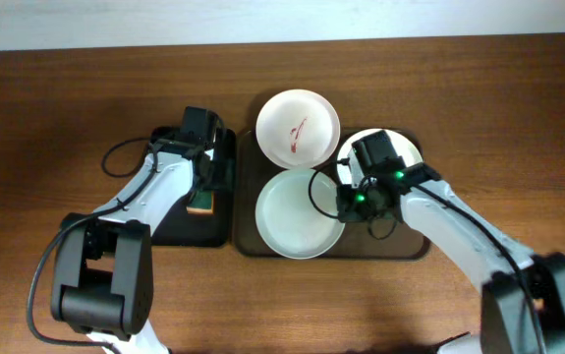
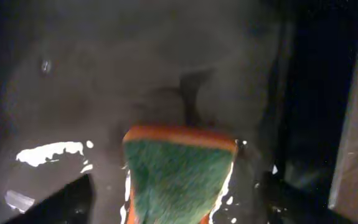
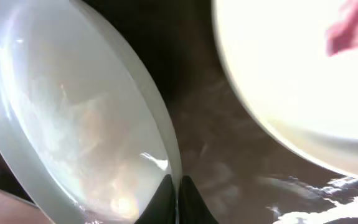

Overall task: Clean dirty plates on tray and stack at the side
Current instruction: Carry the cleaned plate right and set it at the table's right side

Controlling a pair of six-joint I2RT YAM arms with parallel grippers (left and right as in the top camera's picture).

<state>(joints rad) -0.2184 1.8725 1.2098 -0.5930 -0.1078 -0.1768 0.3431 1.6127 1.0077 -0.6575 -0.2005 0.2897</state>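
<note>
Two white plates lie on the dark brown tray (image 1: pixel 385 243), and I hold a third above it. The far plate (image 1: pixel 298 128) has a red sauce streak. The front plate (image 1: pixel 297 216) is plain white. The right plate (image 1: pixel 407 147) is partly hidden under my right arm. My right gripper (image 1: pixel 345 203) is shut on the front plate's right rim; the right wrist view shows the fingers (image 3: pixel 177 196) pinching that rim (image 3: pixel 73 112), with a streaked plate (image 3: pixel 303 81) beyond. My left gripper (image 1: pixel 207 187) is open over a green and orange sponge (image 1: pixel 201 204); its fingers (image 2: pixel 179 202) stand apart on either side of the sponge (image 2: pixel 179 174).
A narrower black tray (image 1: pixel 179 231) holds the sponge, left of the brown tray; it is wet in the left wrist view (image 2: pixel 104 93). Bare wood-grain tabletop (image 1: pixel 46 98) surrounds both trays. A pale wall edge runs along the back.
</note>
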